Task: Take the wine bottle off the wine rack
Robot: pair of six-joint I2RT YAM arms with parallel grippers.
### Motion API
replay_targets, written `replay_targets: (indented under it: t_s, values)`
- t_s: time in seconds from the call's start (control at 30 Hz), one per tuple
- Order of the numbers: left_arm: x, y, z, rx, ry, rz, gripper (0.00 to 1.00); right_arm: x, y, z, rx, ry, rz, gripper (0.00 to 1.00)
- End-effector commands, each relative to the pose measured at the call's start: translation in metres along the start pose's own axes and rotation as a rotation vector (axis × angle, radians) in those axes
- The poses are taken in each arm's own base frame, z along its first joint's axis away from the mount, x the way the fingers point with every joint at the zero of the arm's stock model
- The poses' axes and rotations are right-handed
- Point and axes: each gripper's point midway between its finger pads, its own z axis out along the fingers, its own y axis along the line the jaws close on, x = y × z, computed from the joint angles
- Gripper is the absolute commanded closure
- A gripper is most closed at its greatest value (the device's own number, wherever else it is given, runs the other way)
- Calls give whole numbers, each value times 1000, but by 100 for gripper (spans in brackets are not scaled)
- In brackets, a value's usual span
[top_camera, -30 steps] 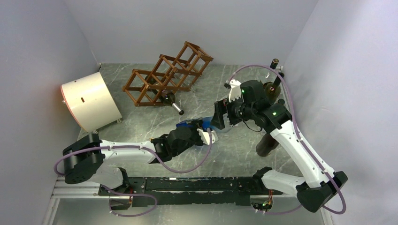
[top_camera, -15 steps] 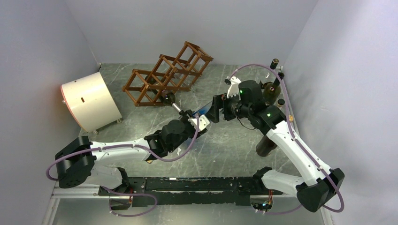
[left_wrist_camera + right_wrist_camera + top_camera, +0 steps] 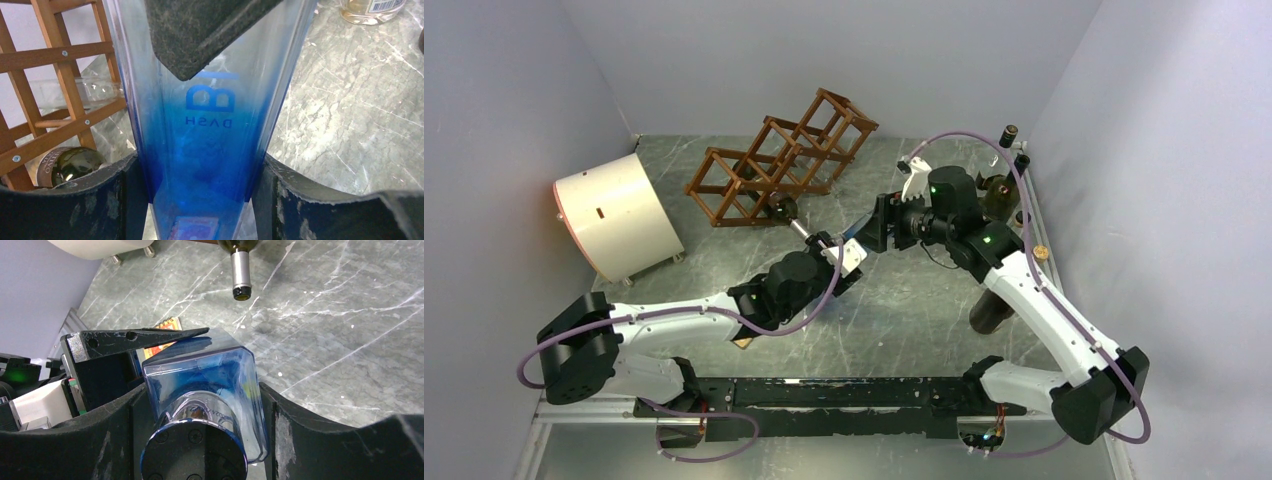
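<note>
The reddish-brown wooden wine rack (image 3: 779,160) stands at the back, left of centre, and shows at the left of the left wrist view (image 3: 50,75). A dark wine bottle (image 3: 796,222) lies in its near bottom cell, neck pointing out towards the arms; its neck shows in the right wrist view (image 3: 240,270). My left gripper (image 3: 844,250) (image 3: 200,170) is shut on a blue square glass bottle (image 3: 856,232) (image 3: 200,125) just in front of that neck. My right gripper (image 3: 876,228) (image 3: 205,410) is shut on the same blue bottle's (image 3: 220,370) capped end.
A cream cylindrical drum (image 3: 614,215) lies at the far left. Several bottles (image 3: 1004,185) stand in the back right corner, and a dark one (image 3: 994,305) stands by my right arm. A clear bottle (image 3: 372,7) shows in the left wrist view.
Both grippers have moved a little towards the rack, and the right one has shut on the blue bottle. The dark wine bottle has stayed in its cell.
</note>
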Motion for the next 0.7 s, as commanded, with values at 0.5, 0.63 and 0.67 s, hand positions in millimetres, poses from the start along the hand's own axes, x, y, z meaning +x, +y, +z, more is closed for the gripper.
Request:
replay_targets:
  t_s: [0.5, 0.63, 0.67]
  values:
    - [-112, 19, -18, 8, -299, -128, 15, -46, -9, -14, 142, -118, -35, 100]
    - [-116, 20, -21, 15, -311, -130, 9, -63, -22, -25, 247, -178, -19, 100]
    - [-117, 21, -22, 12, -313, -130, 9, -68, -25, -28, 273, -192, -16, 100]
